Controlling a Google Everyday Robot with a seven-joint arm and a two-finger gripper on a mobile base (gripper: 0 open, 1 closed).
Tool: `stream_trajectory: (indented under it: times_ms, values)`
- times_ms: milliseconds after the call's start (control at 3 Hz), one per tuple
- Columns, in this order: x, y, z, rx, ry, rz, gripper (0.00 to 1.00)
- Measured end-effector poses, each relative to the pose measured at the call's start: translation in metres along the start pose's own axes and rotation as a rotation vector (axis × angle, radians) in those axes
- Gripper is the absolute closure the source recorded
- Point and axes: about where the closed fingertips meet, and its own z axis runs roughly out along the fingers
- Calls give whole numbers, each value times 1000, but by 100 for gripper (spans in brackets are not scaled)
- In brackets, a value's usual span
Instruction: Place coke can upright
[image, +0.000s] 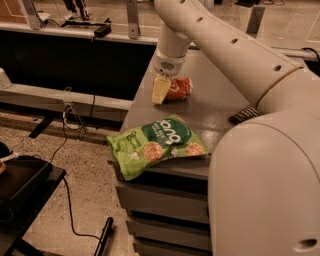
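Note:
The coke can (180, 88) is red-orange and lies on its side on the grey countertop (215, 95), near its left edge. My gripper (165, 93) comes down from the white arm and sits right at the can's left end, low over the countertop and touching the can. Part of the can is hidden behind the gripper.
A green chip bag (157, 142) lies at the counter's front left corner and overhangs the edge. A flat dark wrapped bar (243, 114) lies to the right, by my arm's large white body. Drawers are below the counter; cables and a black tray are on the floor at left.

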Motion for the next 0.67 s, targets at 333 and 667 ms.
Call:
stream_trajectory:
  times_ms: [333,667]
  values:
    - [13,1,-19,-18,-57,32,100]
    - [18,0,-37,-29,-130,58,100]
